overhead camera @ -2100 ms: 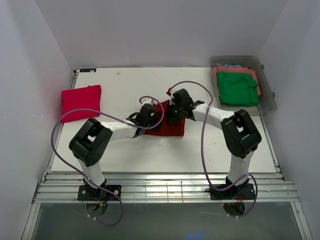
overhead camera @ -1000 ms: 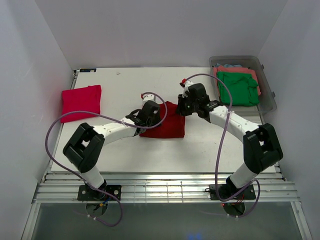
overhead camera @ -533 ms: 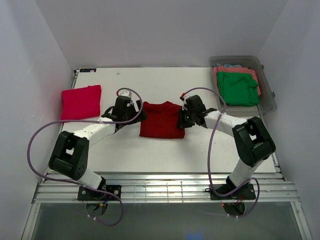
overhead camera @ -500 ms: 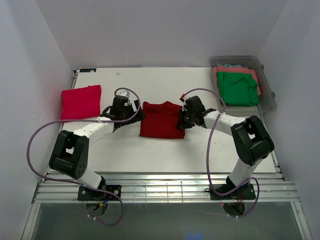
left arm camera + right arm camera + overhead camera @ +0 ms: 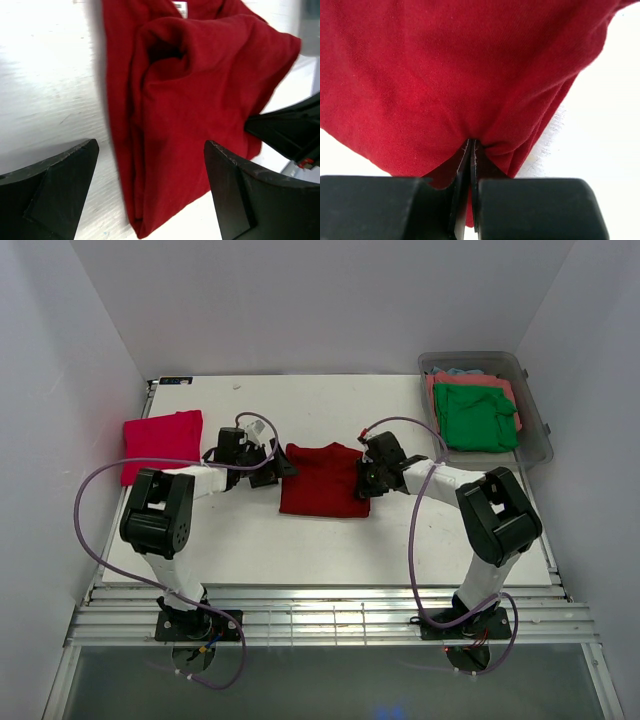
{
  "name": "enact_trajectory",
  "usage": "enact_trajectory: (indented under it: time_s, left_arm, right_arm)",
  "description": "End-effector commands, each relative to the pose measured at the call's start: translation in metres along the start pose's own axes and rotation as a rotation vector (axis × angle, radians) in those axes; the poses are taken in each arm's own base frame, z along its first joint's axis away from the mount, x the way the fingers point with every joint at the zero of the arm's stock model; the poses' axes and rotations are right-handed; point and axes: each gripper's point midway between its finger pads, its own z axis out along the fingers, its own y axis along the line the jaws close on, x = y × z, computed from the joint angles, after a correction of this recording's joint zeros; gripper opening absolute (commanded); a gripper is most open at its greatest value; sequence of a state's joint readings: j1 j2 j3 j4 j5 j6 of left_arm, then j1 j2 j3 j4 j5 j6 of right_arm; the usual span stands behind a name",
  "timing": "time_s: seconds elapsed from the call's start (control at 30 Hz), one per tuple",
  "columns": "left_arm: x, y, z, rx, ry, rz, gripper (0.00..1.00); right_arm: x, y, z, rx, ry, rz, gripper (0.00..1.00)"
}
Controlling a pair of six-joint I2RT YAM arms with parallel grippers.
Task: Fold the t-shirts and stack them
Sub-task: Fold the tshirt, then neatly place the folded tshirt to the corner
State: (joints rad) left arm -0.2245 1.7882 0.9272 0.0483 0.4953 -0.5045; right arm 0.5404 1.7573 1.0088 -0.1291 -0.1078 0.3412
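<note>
The left hand (image 5: 150, 146) stood wide open and grasped nothing, its two fingers (image 5: 55, 185) spread just beside the left edge of the dark red shirt (image 5: 322, 480); whether they touched the cloth could not be told. The right hand (image 5: 471, 145) was clenched on that shirt's right edge, with a pinch of cloth gathered between its closed jaws. The shirt lay folded near the middle of the worktop (image 5: 300, 540), between the two hands, its folds somewhat rumpled in the left wrist view. A pinkish-red shirt (image 5: 162, 445) lay folded well apart at the worktop's left side, behind the left arm. At the far right corner sat a clear tub (image 5: 535, 420) holding a green shirt (image 5: 475, 418) on top of a coral one (image 5: 500, 385).
</note>
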Motion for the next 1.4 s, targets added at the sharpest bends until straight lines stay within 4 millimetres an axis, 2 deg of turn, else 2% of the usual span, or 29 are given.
enact_trajectory:
  time_s: [0.0, 0.13, 0.33, 0.43, 0.73, 0.83, 0.87, 0.97, 1.0, 1.03, 1.1, 1.2, 1.23, 1.27, 1.3, 1.33, 1.37]
  left_arm:
    - [0.027, 0.004, 0.008, 0.07, 0.086, -0.025, 0.98]
    - [0.042, 0.002, 0.017, 0.079, 0.122, -0.036, 0.98]
    - [0.082, -0.016, 0.035, 0.052, 0.176, 0.012, 0.98]
    - [0.094, -0.02, 0.043, 0.043, 0.182, -0.008, 0.98]
    - [0.101, -0.014, 0.057, -0.023, 0.165, -0.02, 0.97]
    - [0.102, -0.006, 0.059, -0.052, 0.158, -0.018, 0.64]
    - [0.102, -0.005, 0.059, -0.058, 0.157, -0.021, 0.46]
    - [0.104, -0.001, 0.063, -0.079, 0.156, -0.038, 0.24]
    - [0.103, -0.001, 0.064, -0.083, 0.15, -0.037, 0.08]
    - [0.102, -0.002, 0.065, -0.086, 0.145, -0.04, 0.03]
    - [0.099, -0.003, 0.065, -0.097, 0.127, -0.031, 0.0]
    - [0.082, -0.007, 0.058, -0.123, 0.069, -0.011, 0.0]
    - [0.073, -0.012, 0.05, -0.142, 0.054, -0.002, 0.0]
    - [0.062, -0.008, 0.045, -0.191, 0.024, 0.033, 0.0]
    - [0.062, -0.003, 0.038, -0.239, 0.044, 0.045, 0.0]
    - [0.042, -0.015, 0.029, -0.244, 0.003, 0.07, 0.0]
    - [0.03, -0.012, 0.022, -0.285, -0.025, 0.11, 0.0]
  right_arm:
    - [-0.001, -0.008, 0.003, 0.057, 0.021, -0.018, 0.08]
    - [-0.001, -0.006, 0.004, 0.053, 0.021, -0.024, 0.08]
    - [0.001, -0.002, 0.006, 0.042, 0.026, -0.025, 0.08]
    - [0.004, 0.0, 0.008, 0.036, 0.034, -0.029, 0.08]
    - [0.012, 0.009, 0.007, 0.015, 0.038, -0.038, 0.08]
    - [0.013, 0.011, 0.006, 0.013, 0.036, -0.043, 0.08]
    - [0.014, 0.011, 0.006, 0.012, 0.037, -0.044, 0.08]
    - [0.017, 0.014, 0.004, 0.008, 0.036, -0.051, 0.08]
    - [0.02, 0.014, 0.003, 0.007, 0.04, -0.051, 0.08]
    - [0.02, 0.016, 0.002, 0.003, 0.037, -0.054, 0.08]
    - [0.022, 0.017, 0.0, 0.002, 0.036, -0.058, 0.08]
    - [0.022, 0.022, -0.005, -0.01, 0.03, -0.069, 0.08]
    - [0.022, 0.023, -0.007, -0.007, 0.028, -0.073, 0.11]
    - [0.021, 0.025, -0.01, -0.009, 0.026, -0.076, 0.15]
    - [0.016, 0.027, -0.016, -0.009, 0.01, -0.083, 0.24]
    - [0.013, 0.028, -0.02, 0.002, 0.006, -0.089, 0.29]
    - [0.011, 0.028, -0.025, 0.007, -0.002, -0.094, 0.33]
